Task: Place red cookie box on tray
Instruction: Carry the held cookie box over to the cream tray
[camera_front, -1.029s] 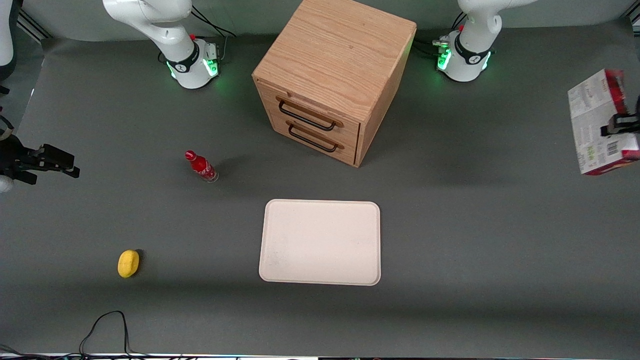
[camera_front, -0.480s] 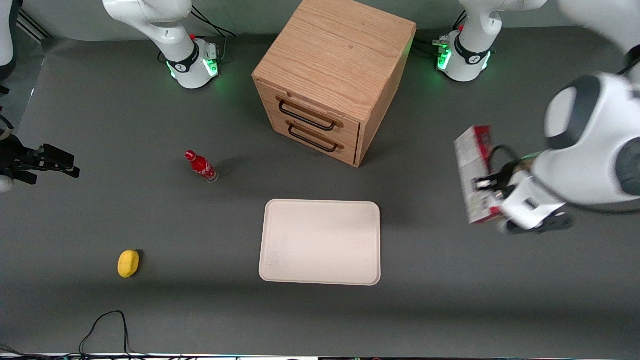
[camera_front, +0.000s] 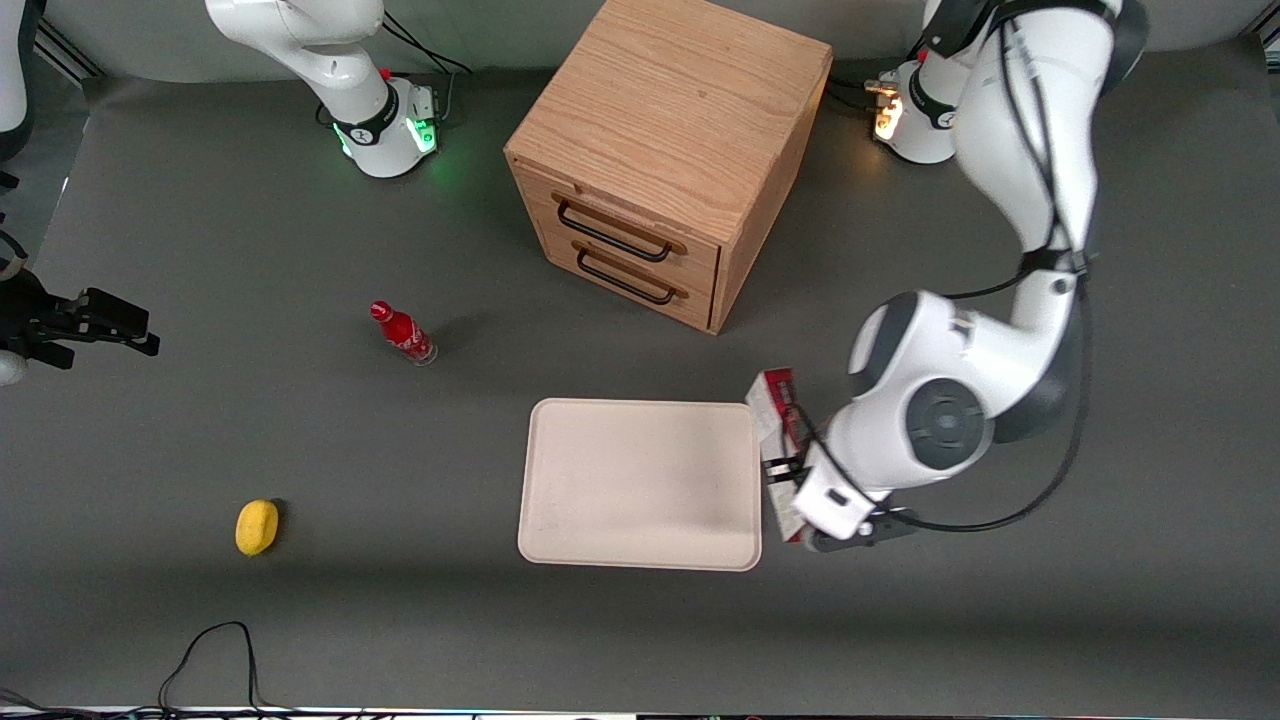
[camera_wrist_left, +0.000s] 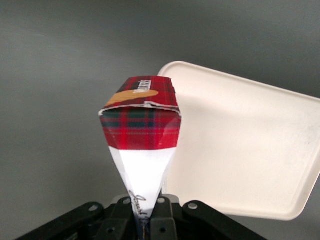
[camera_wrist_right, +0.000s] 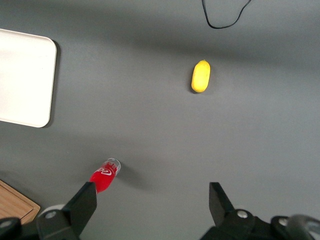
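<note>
Front view, every place given against the tray:
Table (camera_front: 1000, 620): dark grey surface the tray lies flat on.
Wooden drawer cabinet (camera_front: 668, 160): farther from the front camera than the tray, two dark handles facing it at an angle.
Tray (camera_front: 640, 484): cream, low-rimmed, nothing lying on it.
Red cookie box (camera_front: 778, 440): held on edge just beside the tray's short rim at the working arm's end, off the table, red tartan end seen in the wrist view (camera_wrist_left: 141, 120).
Gripper (camera_front: 790, 480): at that same rim, above the table, fingers (camera_wrist_left: 127, 220) pinching the box's thin upper edge.
Red-capped bottle (camera_front: 403, 334): toward the parked arm's end, well apart from the tray.
Yellow object (camera_front: 257, 527): still farther toward that end.
</note>
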